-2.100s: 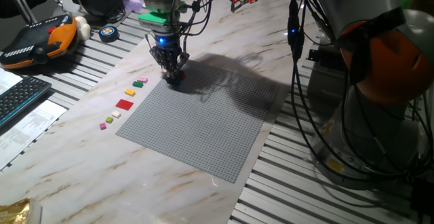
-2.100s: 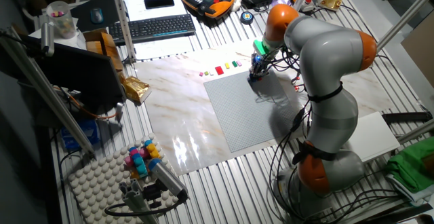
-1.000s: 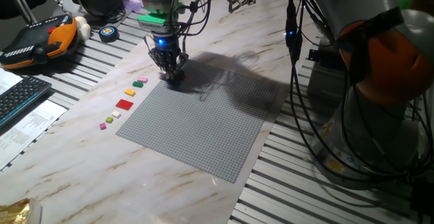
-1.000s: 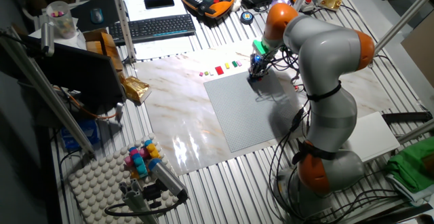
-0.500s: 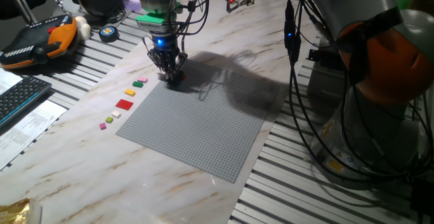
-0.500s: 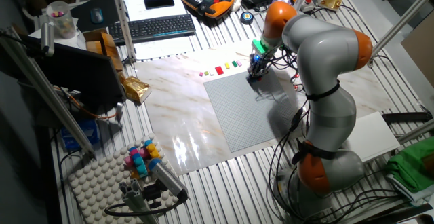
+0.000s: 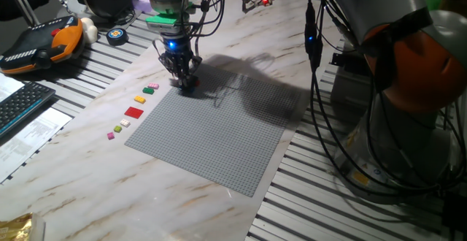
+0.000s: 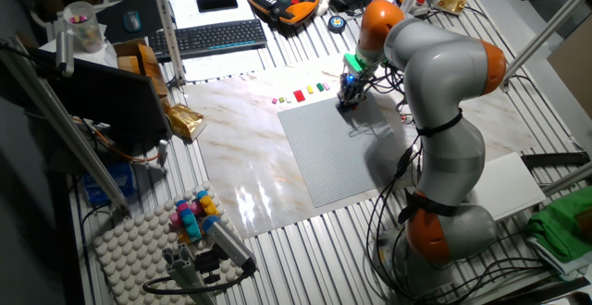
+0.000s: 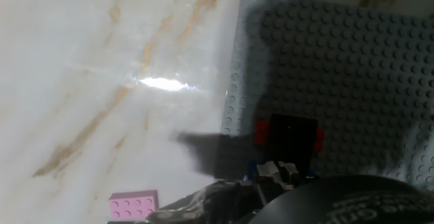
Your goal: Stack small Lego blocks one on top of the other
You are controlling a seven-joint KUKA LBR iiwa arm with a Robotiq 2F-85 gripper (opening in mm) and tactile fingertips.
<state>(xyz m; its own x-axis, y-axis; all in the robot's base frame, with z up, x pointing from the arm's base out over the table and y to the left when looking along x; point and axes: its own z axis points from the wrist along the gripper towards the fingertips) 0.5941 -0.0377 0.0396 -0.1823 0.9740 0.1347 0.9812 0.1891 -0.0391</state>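
Observation:
A black brick (image 9: pixel 292 137) sits on a red brick (image 9: pixel 261 133) near the corner of the grey studded plate (image 9: pixel 352 61). A sliver of blue (image 9: pixel 256 165) shows just below them; I cannot tell if it is the blue brick. My gripper (image 7: pixel 184 82) stands straight down over this spot at the plate's far corner (image 7: pixel 211 135), and it also shows in the other fixed view (image 8: pixel 347 98). Its fingertips (image 9: pixel 270 174) sit close together just behind the stack. They hold nothing.
A row of loose pieces lies on the marble left of the plate: a wider red square (image 7: pixel 133 112), a green piece (image 7: pixel 153 86), a yellow piece (image 7: pixel 139 99) and a pink one (image 9: pixel 133 203). Cables (image 7: pixel 317 88) and the arm's base (image 7: pixel 416 88) stand to the right.
The hand has barely moved over the plate's corner. The stacked bricks and loose pieces have not moved.

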